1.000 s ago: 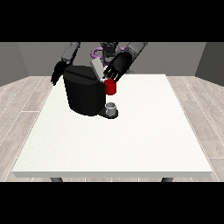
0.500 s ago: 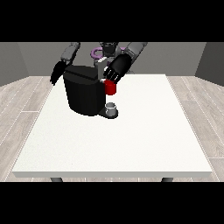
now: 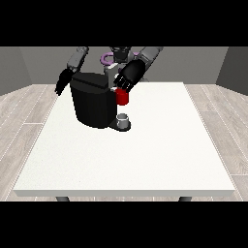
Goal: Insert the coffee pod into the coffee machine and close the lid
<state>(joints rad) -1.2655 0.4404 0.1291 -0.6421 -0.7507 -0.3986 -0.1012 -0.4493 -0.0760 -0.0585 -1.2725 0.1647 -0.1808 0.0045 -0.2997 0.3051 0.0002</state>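
Coffee machine (image 3: pixel 93 104), a black block, is standing on the far left part of the white table (image 3: pixel 145 155), and no brand, label or writing is showing legibly on it. A red thing at the machine (image 3: pixel 123 97) is projecting from its upper front, and a small grey cup (image 3: pixel 124 119) is sitting on the base below. The hand at the view's right (image 3: pixel 128 77) is hovering just above the red thing with its fingers curling downward; whether it is holding anything cannot be told. The hand at the view's left (image 3: pixel 62 82) is hanging beside the machine's far side with straight fingers, holding nothing. The coffee pod is not showing plainly
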